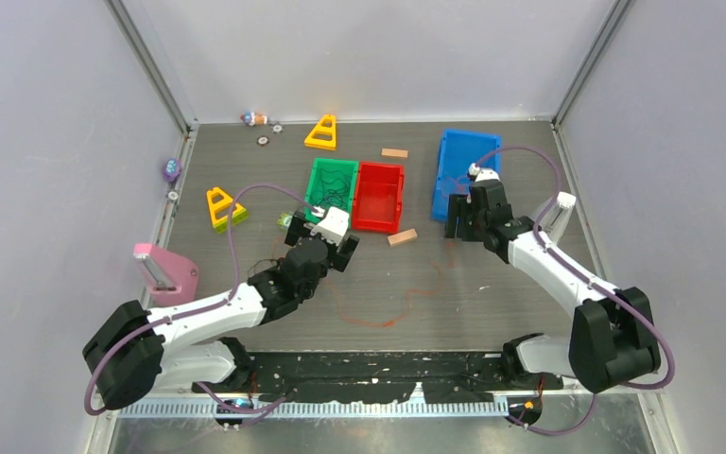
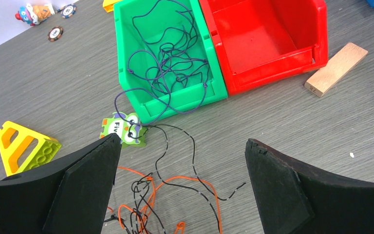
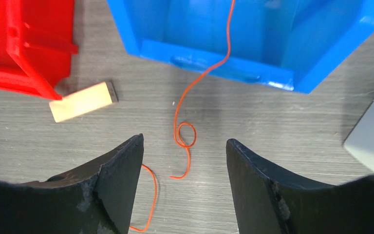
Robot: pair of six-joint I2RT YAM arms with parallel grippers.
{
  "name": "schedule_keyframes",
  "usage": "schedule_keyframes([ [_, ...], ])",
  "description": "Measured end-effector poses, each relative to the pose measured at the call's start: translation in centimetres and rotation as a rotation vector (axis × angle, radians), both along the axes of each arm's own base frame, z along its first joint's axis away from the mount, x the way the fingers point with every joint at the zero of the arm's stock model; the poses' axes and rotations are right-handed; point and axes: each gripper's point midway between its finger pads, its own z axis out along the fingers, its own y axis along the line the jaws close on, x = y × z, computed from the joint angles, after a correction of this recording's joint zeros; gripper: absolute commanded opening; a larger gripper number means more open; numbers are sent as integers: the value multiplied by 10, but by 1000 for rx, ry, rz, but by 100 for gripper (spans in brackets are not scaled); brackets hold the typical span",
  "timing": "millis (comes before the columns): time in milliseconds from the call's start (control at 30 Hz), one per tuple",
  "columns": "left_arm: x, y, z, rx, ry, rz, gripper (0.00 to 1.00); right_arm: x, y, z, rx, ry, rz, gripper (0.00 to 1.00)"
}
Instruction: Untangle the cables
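**Both grippers open over loose strands, sorting half done**

My left gripper [image 2: 180,142] has its jaws spread wide and nothing between them. Just below them, at the bottom centre of the left wrist view, lies a mixed clump [image 2: 139,207] of orange and black cables, and I judge the wide opening is there to come down around it. A black strand [image 2: 193,156] runs from the clump toward the upper left and meets the dark strands [image 2: 168,58] that fill the green bin [image 2: 122,53] and spill over its front wall beside a small green owl tile [image 2: 124,129]. That link is probably the knot left to free.

My right gripper [image 3: 183,141] is also wide apart and empty. It is centred over a small loop in an orange strand [image 3: 188,156] that climbs over the front wall of the blue bin [image 3: 214,53] at the top of the frame. I read this as one bin per cable.

The red bin [image 2: 272,73] looks bare, and a wooden block [image 3: 83,101] sits beside it.
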Motion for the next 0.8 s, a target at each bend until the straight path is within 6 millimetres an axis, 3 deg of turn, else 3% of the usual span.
schedule_keyframes([
  [167,0,0,0,0,0,0,100,-4,6,-31,28,62,6,64],
  [267,0,0,0,1,0,2,100,0,10,-47,35,90,5,57],
  [300,0,1,0,1,-1,3,100,1,11,-52,37,98,5,53],
  [400,0,1,0,3,-2,7,100,3,14,-67,31,128,8,15],
  [500,0,2,0,3,-2,9,100,3,15,-75,31,152,5,6],
  [633,1,2,0,3,-3,11,100,10,13,-63,18,131,-9,6],
  [800,0,2,0,3,-3,11,100,42,7,-9,9,23,-32,5],
])
